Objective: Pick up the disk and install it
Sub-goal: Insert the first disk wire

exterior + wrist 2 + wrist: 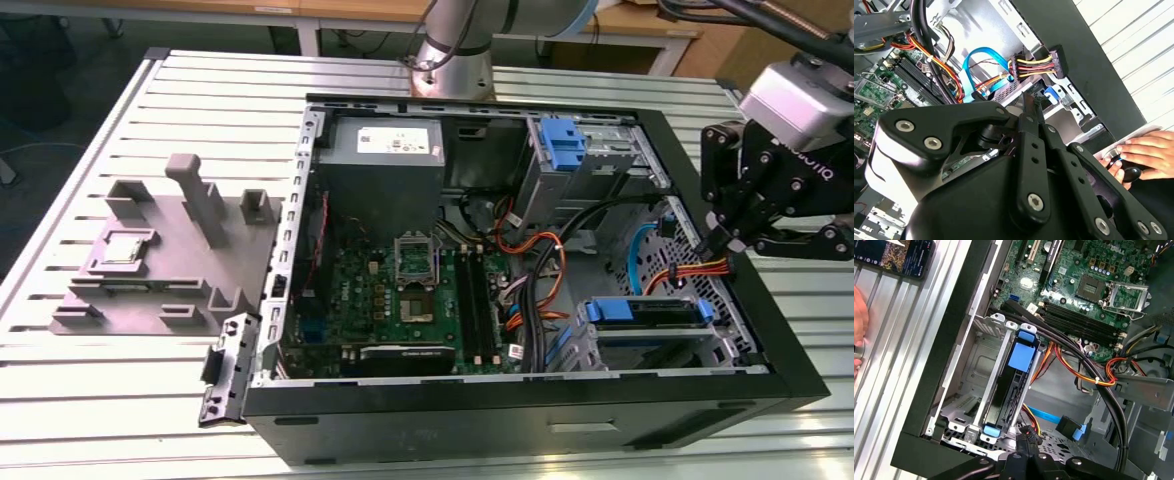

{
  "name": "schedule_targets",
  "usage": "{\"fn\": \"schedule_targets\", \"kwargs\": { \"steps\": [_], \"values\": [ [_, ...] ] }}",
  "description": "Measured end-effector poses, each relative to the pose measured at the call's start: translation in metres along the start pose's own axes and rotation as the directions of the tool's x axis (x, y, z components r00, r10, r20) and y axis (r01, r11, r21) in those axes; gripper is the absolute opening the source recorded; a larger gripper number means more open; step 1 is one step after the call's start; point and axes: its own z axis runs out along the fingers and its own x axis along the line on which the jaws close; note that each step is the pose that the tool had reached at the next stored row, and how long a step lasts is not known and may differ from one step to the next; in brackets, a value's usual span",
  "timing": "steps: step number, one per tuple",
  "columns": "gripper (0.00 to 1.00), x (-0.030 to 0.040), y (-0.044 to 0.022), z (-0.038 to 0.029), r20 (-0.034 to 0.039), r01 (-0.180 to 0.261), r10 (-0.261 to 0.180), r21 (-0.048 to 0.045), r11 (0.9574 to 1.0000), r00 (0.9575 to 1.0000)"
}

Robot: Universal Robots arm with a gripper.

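Disk [1020, 357] apparently seated in drive bay [985, 356], claw [730, 238] closed, hovering nearby

My gripper [742, 238] is black. The case [534, 410] is black too, and the motherboard [400, 300] is green. The disk [1020, 357] shows a blue carrier. The power cables [1029, 62] run yellow, orange, red and black; the flat ribbon [979, 57] is light blue. The table [240, 90] is pale grey, striped with slats.
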Motion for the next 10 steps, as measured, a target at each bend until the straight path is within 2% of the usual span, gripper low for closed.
{"fn": "schedule_targets", "kwargs": {
  "steps": [4,5,6,10],
  "values": [
    [0.11,0.0000,0.0000,0.0000,0.0000,0.000,0.000,0.0001,1.0000,1.0000],
    [0.17,0.0000,0.0000,0.0000,0.0000,0.001,-0.001,0.0000,1.0000,1.0000],
    [0.17,0.0000,0.0000,0.0000,-0.0001,0.007,-0.007,-0.0001,1.0000,1.0000],
    [0.17,0.0000,-0.0001,0.0003,-0.0010,0.075,-0.075,-0.0011,0.9972,0.9972]
  ]
}}
